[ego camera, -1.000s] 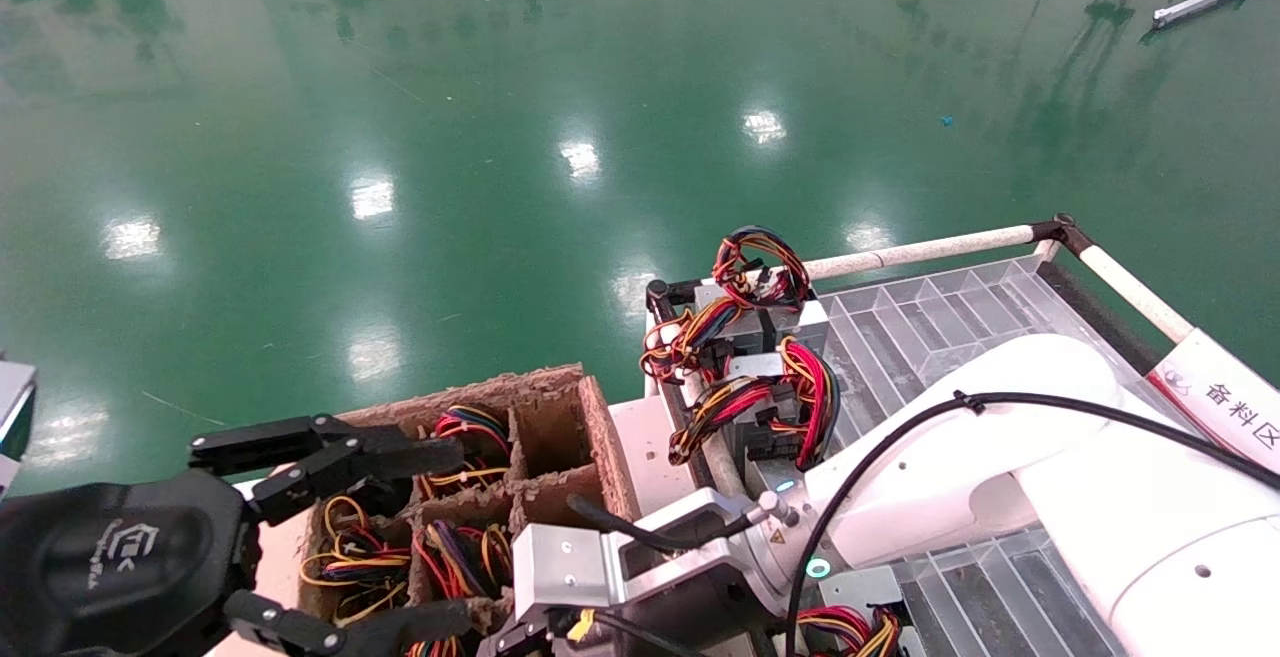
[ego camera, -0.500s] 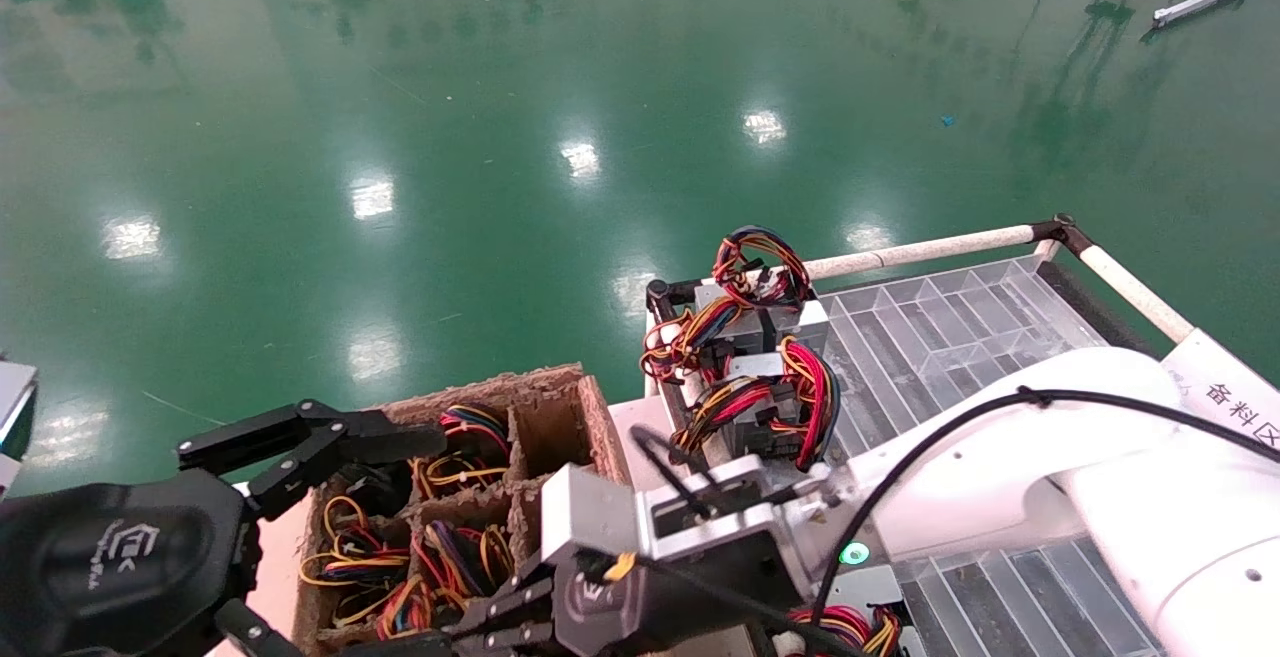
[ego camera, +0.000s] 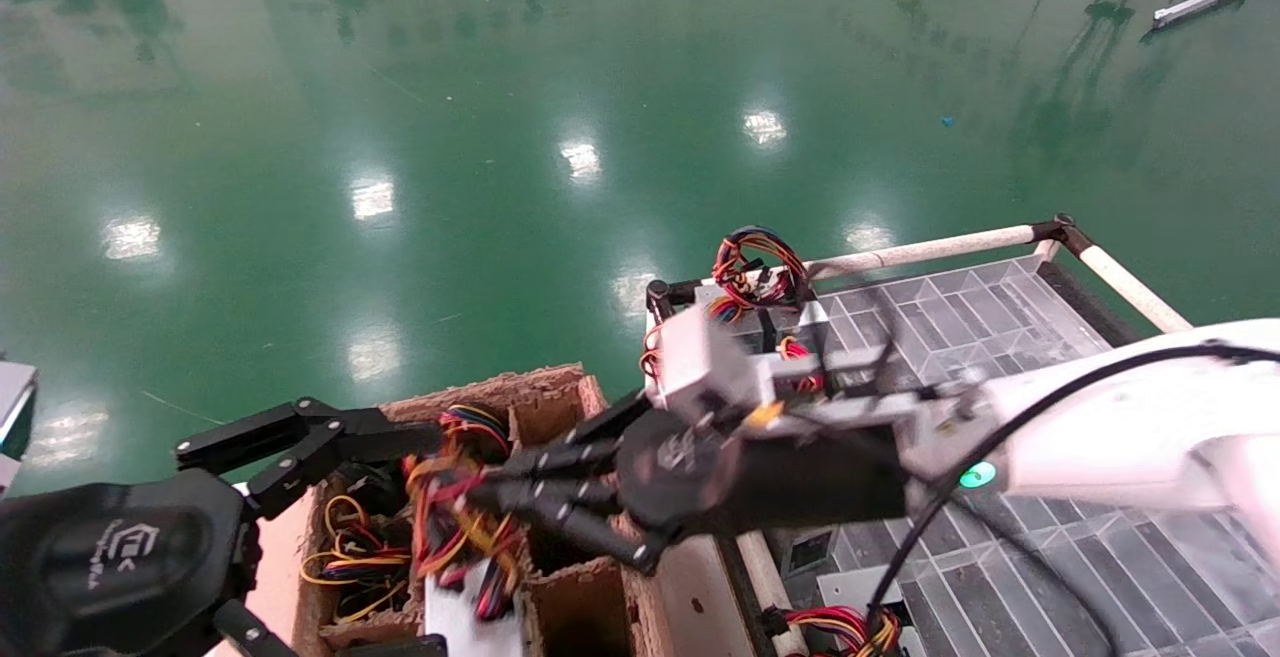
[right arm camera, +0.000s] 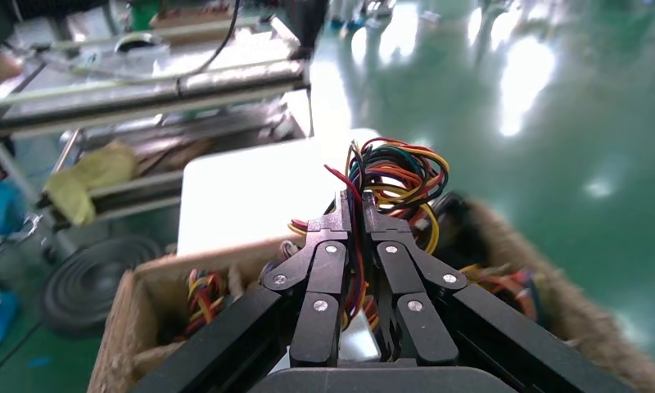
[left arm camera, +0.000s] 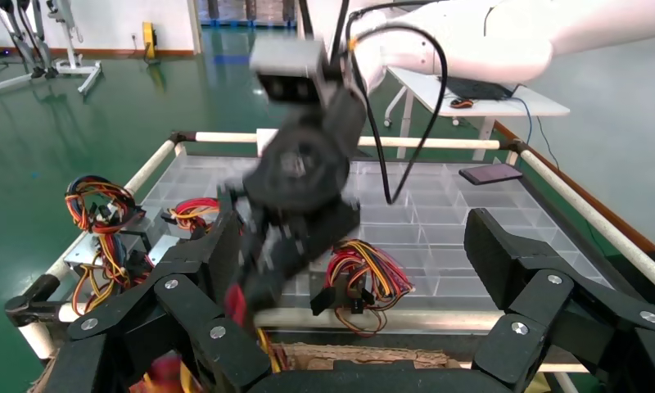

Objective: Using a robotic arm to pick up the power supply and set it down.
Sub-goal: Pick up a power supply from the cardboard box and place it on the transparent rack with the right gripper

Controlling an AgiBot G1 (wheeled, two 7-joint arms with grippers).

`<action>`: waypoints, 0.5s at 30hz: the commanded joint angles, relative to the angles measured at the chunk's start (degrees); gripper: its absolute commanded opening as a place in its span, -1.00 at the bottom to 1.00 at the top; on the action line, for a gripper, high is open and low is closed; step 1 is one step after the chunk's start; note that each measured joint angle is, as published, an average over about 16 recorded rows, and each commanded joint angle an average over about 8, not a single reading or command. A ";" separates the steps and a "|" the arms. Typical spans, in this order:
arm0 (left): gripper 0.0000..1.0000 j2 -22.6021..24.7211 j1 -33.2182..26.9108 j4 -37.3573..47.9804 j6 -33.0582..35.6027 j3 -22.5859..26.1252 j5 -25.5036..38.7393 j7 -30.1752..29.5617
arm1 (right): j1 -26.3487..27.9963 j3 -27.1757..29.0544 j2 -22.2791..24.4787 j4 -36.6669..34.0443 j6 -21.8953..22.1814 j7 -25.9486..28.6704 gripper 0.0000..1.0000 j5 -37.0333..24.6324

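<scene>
The power supply hangs over the cardboard box (ego camera: 548, 389); its silver body (ego camera: 468, 619) dangles low while its orange, yellow and red wires (ego camera: 452, 509) are pinched in my right gripper (ego camera: 482, 497), which is shut on the bundle. The right wrist view shows that wire loop (right arm camera: 399, 173) standing out past the shut right gripper (right arm camera: 355, 209), with the silver body (right arm camera: 353, 345) glimpsed below. My left gripper (ego camera: 410, 545) stays open at the box's left side, holding nothing. Seen from the left wrist, the left gripper (left arm camera: 353, 229) gapes wide, with the right gripper (left arm camera: 255, 282) blurred in front of it.
The box's compartments hold more wire bundles (ego camera: 350, 557). Right of it stands a railed rack with a clear divided tray (ego camera: 950, 322); like silver boxes with red-and-black wires (ego camera: 758, 272) sit at its far-left corner, and another bundle (left arm camera: 365, 274) lies by its left rail.
My right arm has swung up and slightly to the right out of the box, its gripper now shut on the wires, raising the power supply. The left gripper has barely moved.
</scene>
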 commanded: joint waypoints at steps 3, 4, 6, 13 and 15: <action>1.00 0.00 0.00 0.00 0.00 0.00 0.00 0.00 | 0.51 1.07 2.25 1.33 0.02 0.68 -1.00 3.38; 1.00 0.00 0.00 0.00 0.00 0.00 0.00 0.00 | 0.73 1.34 2.74 1.56 0.01 0.78 -1.00 4.20; 1.00 0.00 0.00 0.00 0.00 0.00 0.00 0.00 | 1.30 1.83 3.67 1.89 -0.03 0.94 -1.00 5.79; 1.00 0.00 0.00 0.00 0.00 0.00 0.00 0.00 | 6.01 2.50 6.45 1.22 -0.23 0.83 -1.00 9.52; 1.00 0.00 0.00 0.00 0.00 0.00 0.00 0.00 | 8.16 2.31 7.19 0.35 -0.23 0.51 -1.00 9.77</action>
